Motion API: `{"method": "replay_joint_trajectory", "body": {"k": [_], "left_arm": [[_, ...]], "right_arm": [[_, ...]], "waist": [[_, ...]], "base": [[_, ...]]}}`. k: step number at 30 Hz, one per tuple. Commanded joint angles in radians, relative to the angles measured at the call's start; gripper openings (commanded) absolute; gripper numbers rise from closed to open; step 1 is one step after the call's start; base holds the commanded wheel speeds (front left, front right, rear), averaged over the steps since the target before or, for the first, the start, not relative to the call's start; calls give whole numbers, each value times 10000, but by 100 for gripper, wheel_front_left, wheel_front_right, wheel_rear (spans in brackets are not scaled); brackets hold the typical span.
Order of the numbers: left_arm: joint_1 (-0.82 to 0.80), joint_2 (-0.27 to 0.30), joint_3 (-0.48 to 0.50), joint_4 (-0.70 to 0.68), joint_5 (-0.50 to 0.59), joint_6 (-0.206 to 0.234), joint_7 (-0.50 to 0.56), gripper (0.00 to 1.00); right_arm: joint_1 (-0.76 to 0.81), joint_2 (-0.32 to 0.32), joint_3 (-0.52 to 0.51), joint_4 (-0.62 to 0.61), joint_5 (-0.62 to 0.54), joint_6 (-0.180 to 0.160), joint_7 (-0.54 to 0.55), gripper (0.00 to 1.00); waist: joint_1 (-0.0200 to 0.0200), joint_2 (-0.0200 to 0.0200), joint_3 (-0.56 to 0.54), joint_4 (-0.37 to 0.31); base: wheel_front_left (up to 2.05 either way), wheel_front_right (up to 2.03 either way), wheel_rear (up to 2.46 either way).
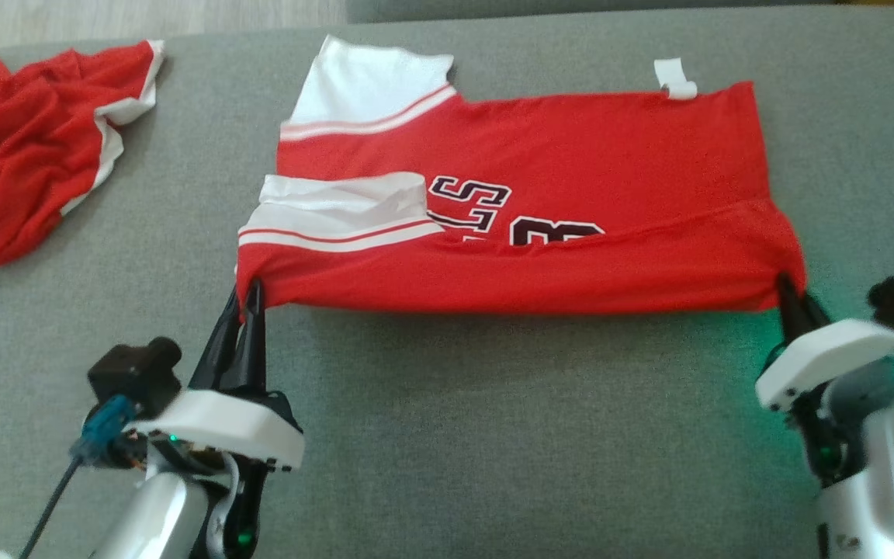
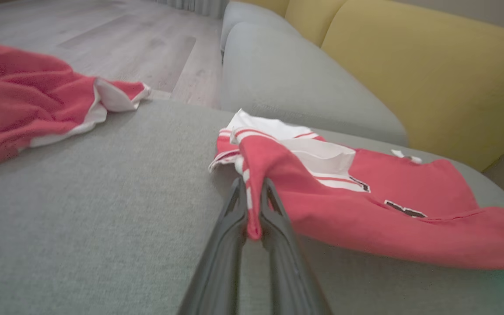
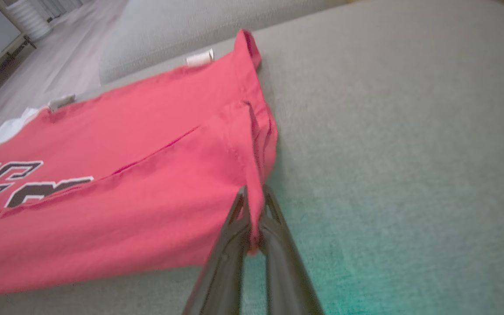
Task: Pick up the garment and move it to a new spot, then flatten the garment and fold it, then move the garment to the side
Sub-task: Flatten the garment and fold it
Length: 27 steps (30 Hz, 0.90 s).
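While the red jersey (image 1: 524, 202) lies part-folded on the grey cushion (image 1: 493, 435), the left gripper (image 1: 249, 293) pinches its near left corner and the right gripper (image 1: 787, 286) pinches its near right corner. A crumpled red shirt (image 1: 28, 147) lies well apart at the left; the left wrist view adds a yellow backrest (image 2: 431, 74).

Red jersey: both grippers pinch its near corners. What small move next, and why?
Probably pull both corners toward the robot together, then let go: the left gripper and right gripper are each shut on a near corner of the red jersey, which lies flat.
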Motion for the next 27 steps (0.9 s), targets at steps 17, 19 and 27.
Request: {"method": "replay_joint_trajectory", "body": {"k": [17,19,27], "left_arm": [[3066,747,-76,-2425,-158,931,931,0],[3212,667,-162,-2203,-242,888,892,0],[3073,691,-97,-1587,-234,756,620,100]], "right_arm": [[3402,-60,-142,-3675,-407,-7,1592,0],[3546,-60,-131,-3737,-421,-7,1586,0],[3842,-60,2,-3972,-416,-7,1597,100]], "waist": [[0,-1,-510,-39],[0,-1,-508,-69],[0,-1,-560,-232]], "base": [[0,0,0],[0,0,0],[0,0,0]]}}
